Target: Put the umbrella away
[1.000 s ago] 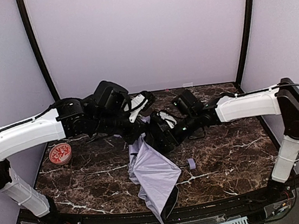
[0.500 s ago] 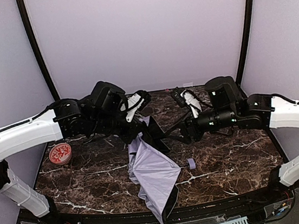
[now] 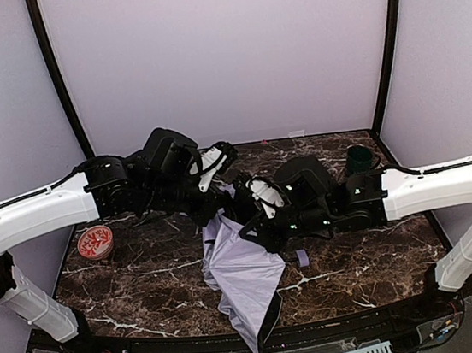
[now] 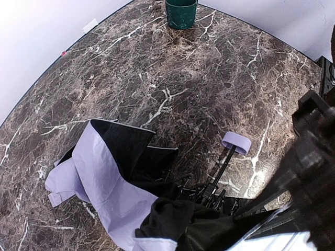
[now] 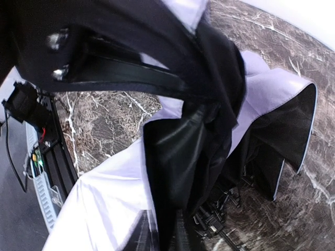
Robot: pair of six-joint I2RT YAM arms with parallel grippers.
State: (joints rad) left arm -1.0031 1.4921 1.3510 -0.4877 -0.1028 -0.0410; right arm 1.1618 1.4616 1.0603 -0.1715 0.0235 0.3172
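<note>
— Marble table (image 3: 374, 246), dark with white veins, pale walls round it. What lies nearest you?
— The near end of the umbrella (image 3: 239, 271). Its lavender fabric drapes towards your arms' bases, and one corner reaches the table's near edge. Black lining shows along the folds.
— And the handle?
— The handle knob (image 3: 302, 258) lies on the marble just right of the umbrella's fabric. The thin shaft (image 4: 222, 166) runs from it back into the bunched ribs. So the long axis goes from the knob, on your right arm's side, away and leftward into the gathered crown.
— Who has hold of it?
— Your left gripper (image 3: 220, 197) is at the umbrella's far end with its jaws together on the bunched cloth — the canopy hangs from it. Your right gripper (image 3: 254, 221) sits just right of that, in among the black lining. Its own camera is filled with fabric, so you cannot tell whether it has pinched anything.
— Which arm for the knob?
— The right, I judge — it is nearer. Beyond the umbrella stands a green cup (image 3: 358, 158), well apart, and off to its left sits a red tin (image 3: 95, 242).
</note>
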